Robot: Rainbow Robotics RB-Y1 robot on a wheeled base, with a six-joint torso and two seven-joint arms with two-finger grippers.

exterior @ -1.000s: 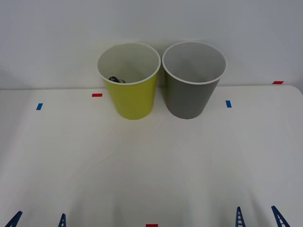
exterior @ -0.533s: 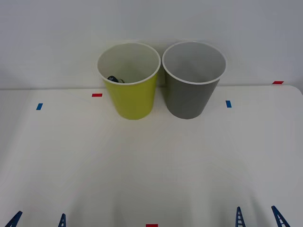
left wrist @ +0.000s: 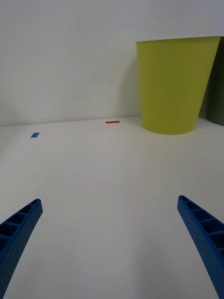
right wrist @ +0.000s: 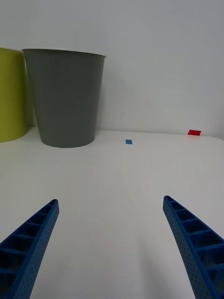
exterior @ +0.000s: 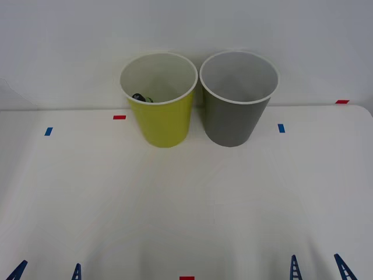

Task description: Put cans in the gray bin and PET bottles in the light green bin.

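White table (exterior: 186, 198) carries both bins at upper centre, the light, slippery PET bottle (exterior: 141, 97) sunk in the light green bin (exterior: 163, 125), best gripped mid-body, while left gripper (exterior: 46, 272) and right gripper (exterior: 317, 267) gape empty at the bottom edge.

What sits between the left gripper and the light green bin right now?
Nothing visible. Bare white table runs from the open left gripper to the light green bin, where the PET bottle already lies inside. The right gripper is open near the table's front edge.
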